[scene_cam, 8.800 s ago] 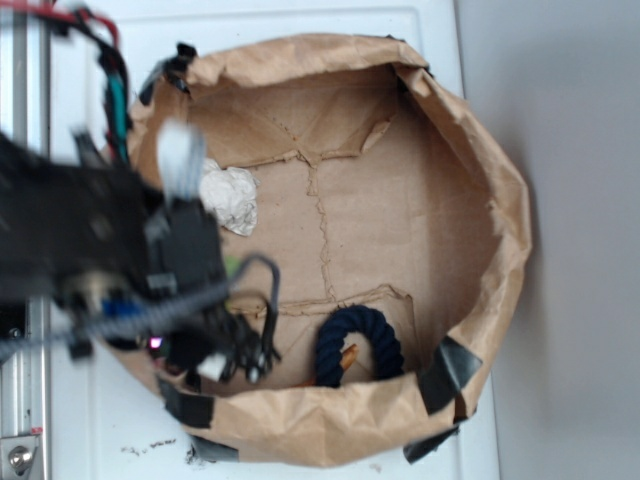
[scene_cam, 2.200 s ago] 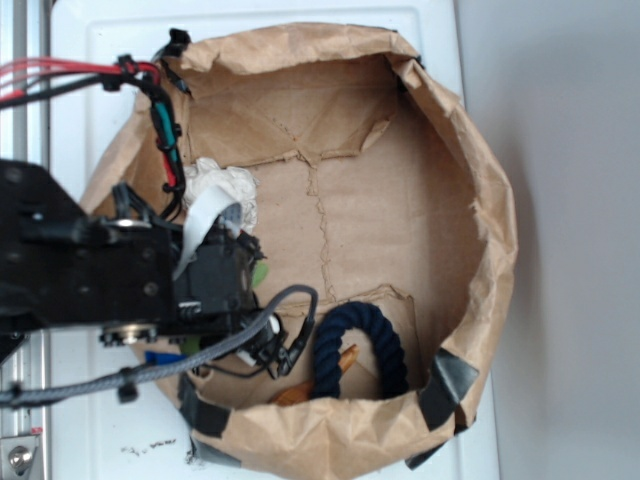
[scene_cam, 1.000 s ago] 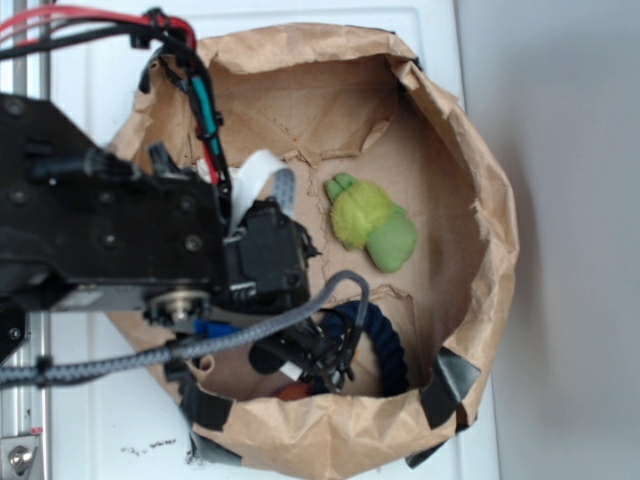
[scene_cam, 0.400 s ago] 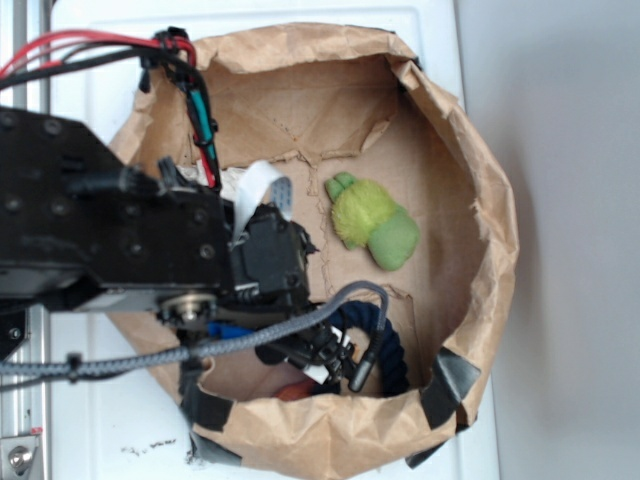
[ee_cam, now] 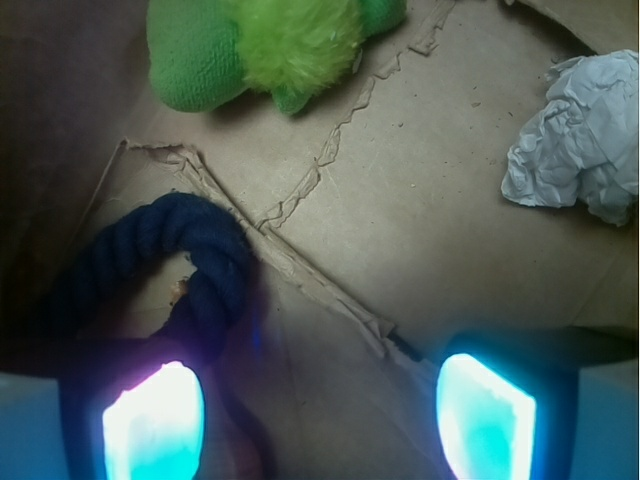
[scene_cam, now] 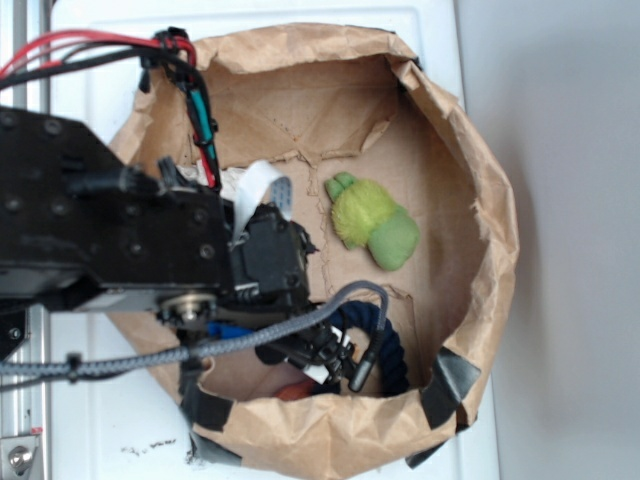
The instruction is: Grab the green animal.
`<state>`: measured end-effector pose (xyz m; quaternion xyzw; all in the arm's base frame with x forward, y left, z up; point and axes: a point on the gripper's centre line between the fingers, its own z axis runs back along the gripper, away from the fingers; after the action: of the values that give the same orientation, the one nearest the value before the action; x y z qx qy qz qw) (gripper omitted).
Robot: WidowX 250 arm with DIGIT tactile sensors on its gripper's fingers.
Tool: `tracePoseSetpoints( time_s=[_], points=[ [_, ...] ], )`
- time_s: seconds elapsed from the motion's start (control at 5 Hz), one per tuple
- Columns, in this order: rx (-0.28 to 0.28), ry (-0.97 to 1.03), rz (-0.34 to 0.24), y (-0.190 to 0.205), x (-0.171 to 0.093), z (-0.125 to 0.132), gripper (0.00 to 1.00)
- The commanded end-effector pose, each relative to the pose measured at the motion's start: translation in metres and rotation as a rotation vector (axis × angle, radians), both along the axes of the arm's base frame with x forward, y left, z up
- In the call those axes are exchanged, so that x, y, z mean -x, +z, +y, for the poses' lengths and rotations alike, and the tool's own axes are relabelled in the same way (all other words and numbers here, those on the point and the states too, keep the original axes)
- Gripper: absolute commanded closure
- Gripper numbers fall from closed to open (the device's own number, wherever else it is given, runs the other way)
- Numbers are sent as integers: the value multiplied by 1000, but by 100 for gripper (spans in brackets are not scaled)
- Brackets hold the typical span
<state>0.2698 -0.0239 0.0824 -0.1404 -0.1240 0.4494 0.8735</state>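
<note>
one green animal [scene_cam: 372, 225] lay on the cardboard floor [scene_cam: 400, 150] of a single round brown-paper tub [scene_cam: 500, 250]. it was fuzzy lime plush at one end and smoother, knit-looking green cloth at the other. in the wrist view it sat at the top edge [ee_cam: 265, 45], ahead of the claw [ee_cam: 320, 405] and well apart from it, touching neither pad.

the claw's two pads stood wide apart, glowing pale cyan at the bottom corners of the wrist view, and gripped nothing; bare cardboard showed between them.

one dark navy rope ring [ee_cam: 165, 265] lay just ahead of the left-hand pad [ee_cam: 155, 420] as the wrist camera showed it. it was thick twisted cord closed into a loop, with a small orange bit showing through its hole. whether the pad touched the rope could not be told, since that corner was dark and blurred.

one white crumpled wad [ee_cam: 585, 140], lumpy and creased like paper, lay ahead of the claw towards the right-hand pad [ee_cam: 485, 415], apart from the plush.

the floor was flat brown cardboard with jagged torn seams running across it. the tub wall was wrinkled paper, patched with strips of black tape [scene_cam: 450, 375] near the rim.

in the exterior view the black arm [scene_cam: 110, 230] with red, green and grey cables covered the tub's near side, with the claw showing over the rope.
</note>
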Motion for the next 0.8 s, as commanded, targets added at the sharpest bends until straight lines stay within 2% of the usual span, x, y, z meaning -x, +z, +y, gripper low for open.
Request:
tracePoseSetpoints(
  time_s=[0.0,0.2,0.4,0.6],
  points=[
    [-10,-332,-72,7,-21,17,0],
    [29,-580,-52,11,-29,24,0],
    [9,-730,-29,19,-34,26,0],
    [-47,-766,-48,26,-30,26,0]
  ],
)
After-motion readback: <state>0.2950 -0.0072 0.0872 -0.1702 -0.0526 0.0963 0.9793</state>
